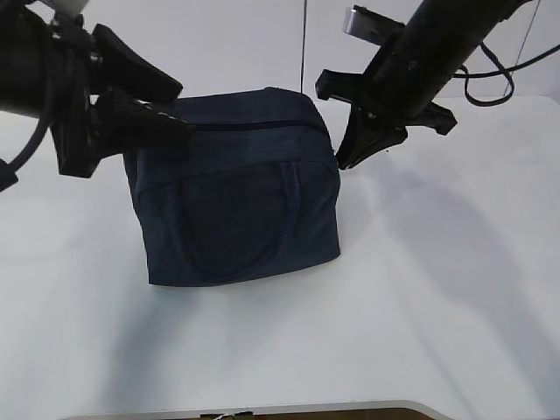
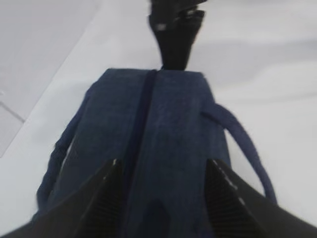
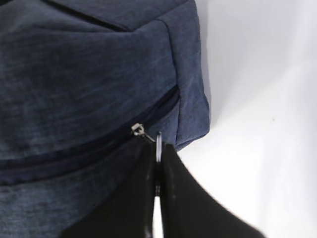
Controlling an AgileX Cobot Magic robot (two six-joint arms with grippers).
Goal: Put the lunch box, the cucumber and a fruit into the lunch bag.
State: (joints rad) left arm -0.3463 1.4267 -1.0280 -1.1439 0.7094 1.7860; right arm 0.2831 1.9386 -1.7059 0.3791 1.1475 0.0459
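The navy lunch bag (image 1: 236, 201) stands mid-table with its top zipper (image 3: 89, 148) closed along its length. My right gripper (image 3: 159, 145) is shut on the silver ring pull (image 3: 159, 139) at the bag's right end, next to the slider (image 3: 137, 130). In the exterior view the right gripper (image 1: 343, 160) points down at that corner. My left gripper (image 1: 182, 109) is open at the bag's left end. In the left wrist view the left gripper (image 2: 163, 163) has its fingers spread over the lunch bag (image 2: 163, 129), gripping nothing. The lunch box, the cucumber and the fruit are out of view.
The bag sits on a white table (image 1: 437, 289), whose front edge (image 1: 262, 409) runs along the bottom. One loop handle (image 1: 289, 210) hangs down the bag's front; another handle (image 2: 242, 144) droops off its side. Black cables (image 1: 490, 83) lie at the back right.
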